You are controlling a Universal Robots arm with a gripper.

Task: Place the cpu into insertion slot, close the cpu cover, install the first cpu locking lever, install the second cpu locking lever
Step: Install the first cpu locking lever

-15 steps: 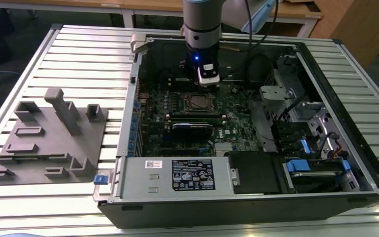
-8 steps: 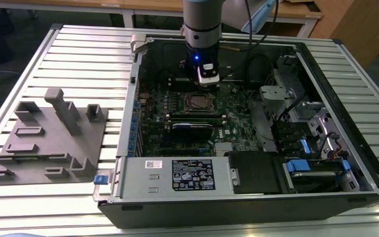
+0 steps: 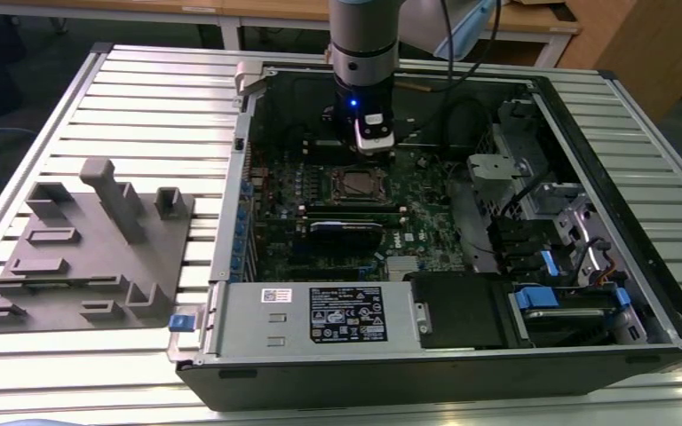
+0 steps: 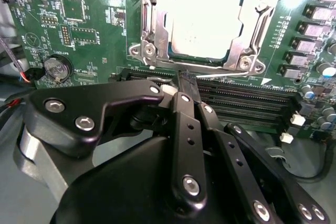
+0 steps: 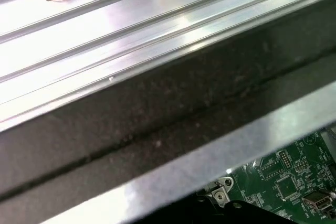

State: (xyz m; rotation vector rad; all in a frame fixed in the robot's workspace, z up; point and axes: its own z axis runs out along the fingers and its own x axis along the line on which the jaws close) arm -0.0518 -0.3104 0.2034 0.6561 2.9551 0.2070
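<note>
Already the cpu [image 4: 208, 22] sits in the slot [image 4: 202, 65] at twelve o'clock from the gripper [image 4: 187, 85], with the cover [image 4: 153, 19] apparently down around it. Jaws are clenched, empty; whether the levers are latched is unclear.

Bright overhead glare — soft blur

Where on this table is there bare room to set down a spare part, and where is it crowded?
Bare slats of the table lie behind the grey fixture, and along the near edge before the case. Inside the case it is crowded: the tool hangs just behind the socket.
</note>
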